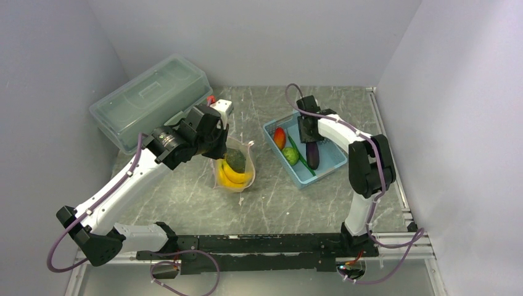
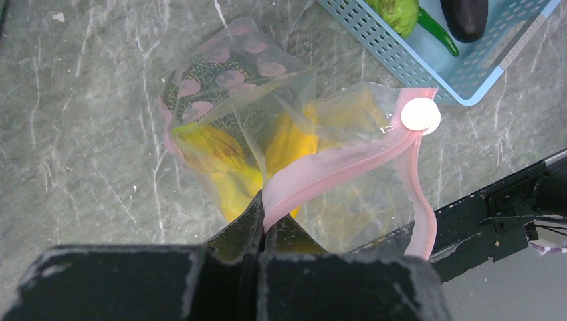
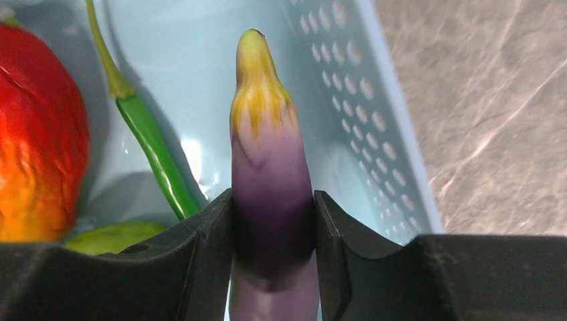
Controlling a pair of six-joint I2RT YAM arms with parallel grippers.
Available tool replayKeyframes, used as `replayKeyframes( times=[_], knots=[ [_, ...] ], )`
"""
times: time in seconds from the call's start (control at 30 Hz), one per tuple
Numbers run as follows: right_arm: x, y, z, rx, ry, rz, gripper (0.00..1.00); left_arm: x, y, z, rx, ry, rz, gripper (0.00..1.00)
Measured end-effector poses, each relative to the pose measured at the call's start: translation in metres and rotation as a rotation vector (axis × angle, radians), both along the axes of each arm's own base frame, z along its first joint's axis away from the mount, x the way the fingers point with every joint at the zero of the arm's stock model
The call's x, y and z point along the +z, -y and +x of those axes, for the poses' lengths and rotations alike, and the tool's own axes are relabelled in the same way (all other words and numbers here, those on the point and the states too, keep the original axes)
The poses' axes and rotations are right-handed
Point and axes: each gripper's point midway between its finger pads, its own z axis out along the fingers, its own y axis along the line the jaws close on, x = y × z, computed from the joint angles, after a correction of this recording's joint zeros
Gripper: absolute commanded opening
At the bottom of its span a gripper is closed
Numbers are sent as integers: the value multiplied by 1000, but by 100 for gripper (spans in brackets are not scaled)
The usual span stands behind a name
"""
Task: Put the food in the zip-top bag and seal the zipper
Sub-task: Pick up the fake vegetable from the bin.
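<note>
Zip-top bag [image 2: 241, 87], mid-worktop [image 1: 185, 197] with bananas [image 1: 234, 177] inside, held by its pink zipper [image 2: 334, 167] in the closed left claw [image 2: 261, 214]; right claw [image 3: 273, 227] clamped on an aubergine [image 3: 271, 167] in the basket [image 1: 330, 163] toward the right edge, which next needs lifting into the bag's mouth.

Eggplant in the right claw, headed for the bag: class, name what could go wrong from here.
1. The right claw pinches the smooth, tapering eggplant; it might slip out on lifting.
2. The left claw holds the bag by one spot on its zipper; the floppy mouth may sag shut.
3. Bananas already crowd the bag, so the eggplant may jam.
</note>
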Motion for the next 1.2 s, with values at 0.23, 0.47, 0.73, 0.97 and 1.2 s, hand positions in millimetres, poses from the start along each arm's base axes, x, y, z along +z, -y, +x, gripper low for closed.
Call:
replayKeyframes(
  times=[0.23, 0.47, 0.73, 0.97, 1.2],
  knots=[
    [-28, 2, -35, 4, -94, 19, 27, -2, 1, 0, -3, -6, 1, 0],
    [-17, 0, -39, -20, -61, 53, 19, -2, 2, 0, -1, -10, -5, 0],
    [55, -7, -32, -48, 135, 164, 11, -2, 3, -1, 4, -17, -14, 0],
    [132, -26, -35, -19, 330, 352, 4, -3, 4, -1, 5, -23, -16, 0],
    [210, -54, -63, 99, 544, 620, 3, -8, 8, 0, -4, -41, -13, 0]
  ],
)
